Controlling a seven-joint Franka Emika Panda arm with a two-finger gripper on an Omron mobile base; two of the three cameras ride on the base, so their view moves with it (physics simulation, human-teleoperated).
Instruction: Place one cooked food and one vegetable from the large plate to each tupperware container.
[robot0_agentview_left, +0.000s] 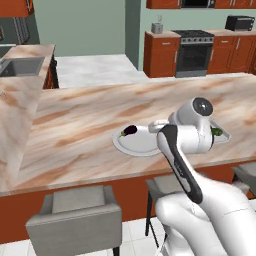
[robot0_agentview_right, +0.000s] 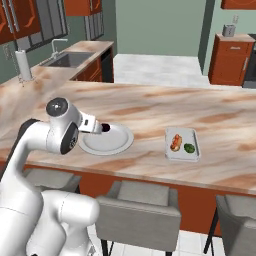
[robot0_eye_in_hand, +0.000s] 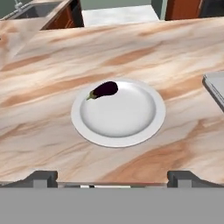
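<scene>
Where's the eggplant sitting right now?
The eggplant lies on the large plate, at its far-left rim in the hand view. In the right base view, a tray holding two foods sits to the plate's right.

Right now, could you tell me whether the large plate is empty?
Not empty: the large plate holds one dark purple eggplant near its rim; the rest is bare.

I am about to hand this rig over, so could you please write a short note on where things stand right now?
Gripper: open, empty, above the counter's near edge, facing the large plate.
Plate: one eggplant left, at its rim.
Done: one tupperware container, right of the plate, holds a hot dog and a green vegetable.
Left: the eggplant still needs a container; I cannot tell where a second container is.
</scene>
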